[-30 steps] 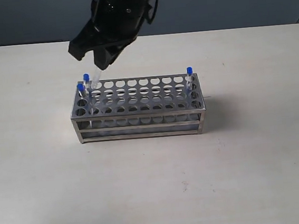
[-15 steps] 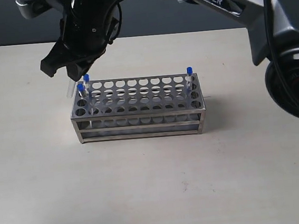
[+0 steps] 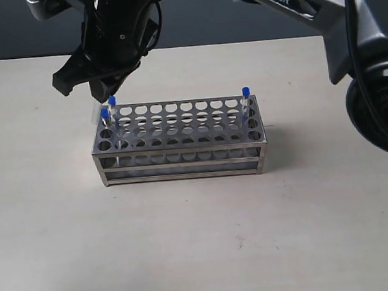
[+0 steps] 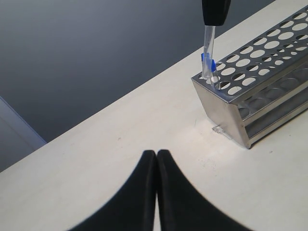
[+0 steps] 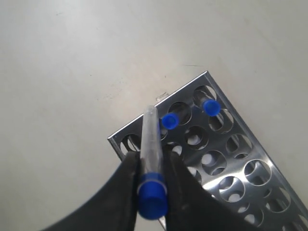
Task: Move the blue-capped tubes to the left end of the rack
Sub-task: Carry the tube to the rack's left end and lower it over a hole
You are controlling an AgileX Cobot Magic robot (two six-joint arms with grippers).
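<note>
A: Where does the rack stand?

B: The rack point(image 3: 178, 139) sits mid-table point(image 3: 204, 254), one long side facing the exterior view; two tubes point(image 3: 112, 101) stand in holes at its 9 o'clock end, blue caps up; a lone tube point(image 3: 245, 92) stands in the 2 o'clock corner, well apart from them.

A: And the fourth one?

B: The held tube point(image 5: 149, 144) is clamped in the right claw point(image 3: 81, 90), which hangs above the rack's 10 o'clock corner; the black fingers point(image 5: 122, 187) grip it near its blue cap; the clear end points down, slightly tilted, toward the end holes just beside the two tubes; whether the tip has entered a hole, I cannot tell.

A: What of the other arm?

B: The left claw point(image 4: 156, 161) has its black fingertips pressed together with nothing between them; it hovers over bare table, apart from the rack's 9 o'clock end; the exterior view does not show it.
</note>
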